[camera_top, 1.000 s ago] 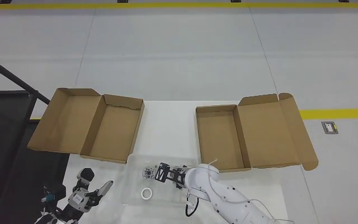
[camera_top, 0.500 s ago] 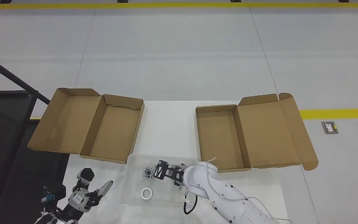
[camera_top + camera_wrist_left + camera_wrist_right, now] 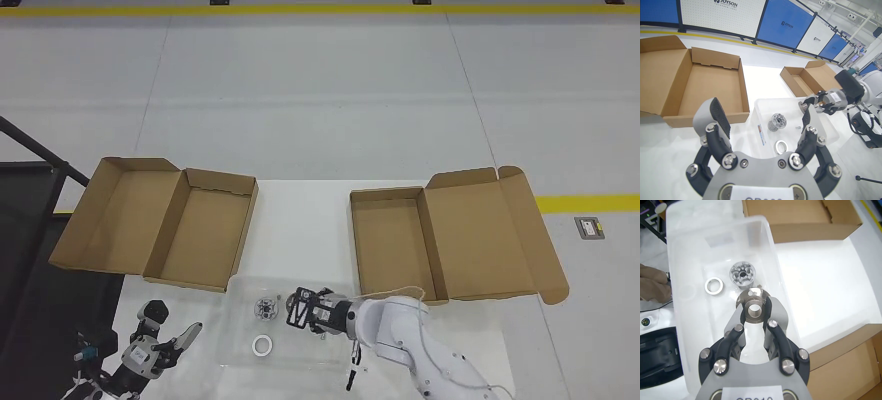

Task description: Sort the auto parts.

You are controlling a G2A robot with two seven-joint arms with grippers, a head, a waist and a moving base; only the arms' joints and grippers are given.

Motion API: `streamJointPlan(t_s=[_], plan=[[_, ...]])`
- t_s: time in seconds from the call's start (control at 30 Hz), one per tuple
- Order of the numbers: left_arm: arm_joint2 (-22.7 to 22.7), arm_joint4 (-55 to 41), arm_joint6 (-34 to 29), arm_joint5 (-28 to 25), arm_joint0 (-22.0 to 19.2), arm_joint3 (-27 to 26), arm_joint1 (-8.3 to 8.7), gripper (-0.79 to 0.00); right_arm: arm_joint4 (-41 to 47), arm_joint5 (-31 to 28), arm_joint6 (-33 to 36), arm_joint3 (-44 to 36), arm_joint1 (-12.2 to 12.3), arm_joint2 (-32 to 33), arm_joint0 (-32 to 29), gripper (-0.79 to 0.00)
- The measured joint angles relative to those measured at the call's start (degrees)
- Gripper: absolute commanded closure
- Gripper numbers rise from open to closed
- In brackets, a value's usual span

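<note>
Right wrist view shows the right gripper (image 3: 755, 306) with its two fingers closed on a flanged metal bushing (image 3: 758, 293). The pads clamp the raised collar from either side, and the bore faces the camera. The bushing sits over the inside of a clear plastic bin (image 3: 693, 321), towards the bin's right wall. The bushing is off the bin floor.

Two more parts lie on the bin floor. A geared hub (image 3: 742, 275) stands on end just left of the held bushing, apart from it. A plain metal ring (image 3: 714, 292) lies flat on the near side of the hub, not touching it. From the left wrist view, a small screw (image 3: 798, 127) also lies on the bin floor to the right of the hub.

From the top view, the bin stands at the near middle of the white table (image 3: 300, 230). An open cardboard box sits on each side further back. The left box (image 3: 200, 235) overhangs the table's left edge, and the right box (image 3: 390, 245) lies on the far right.

The left gripper (image 3: 172, 322) is at the near left, beside the bin and well apart from the parts. Its fingers are spread wide and hold nothing.
</note>
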Motion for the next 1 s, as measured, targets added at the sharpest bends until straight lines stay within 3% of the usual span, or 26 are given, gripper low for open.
streamJointPlan(t_s=[0.23,0.5,0.77,0.87,1.0], plan=[[0.0,0.0,0.0,0.0,0.0,0.0,0.0,-0.785,-1.33,-7.28,-16.12,-8.88,2.75,9.04,-7.2,0.0],[0.0,0.0,0.0,0.0,0.0,0.0,0.0,-0.785,-2.65,-15.37,-37.98,-11.3,4.78,17.22,-10.7,0.0],[0.0,0.0,0.0,0.0,0.0,0.0,0.0,-0.785,-3.25,-15.05,-37.63,-11.46,4.82,17.09,-10.88,0.0],[0.0,0.0,0.0,0.0,0.0,0.0,0.0,-0.785,-4.6,-11.98,-34.01,-13.85,4.69,15.42,-11.39,0.0],[0.0,0.0,0.0,0.0,0.0,0.0,0.0,-0.785,-1.54,-5.76,-35.22,-15.51,4.55,16.87,-12.3,0.0]])
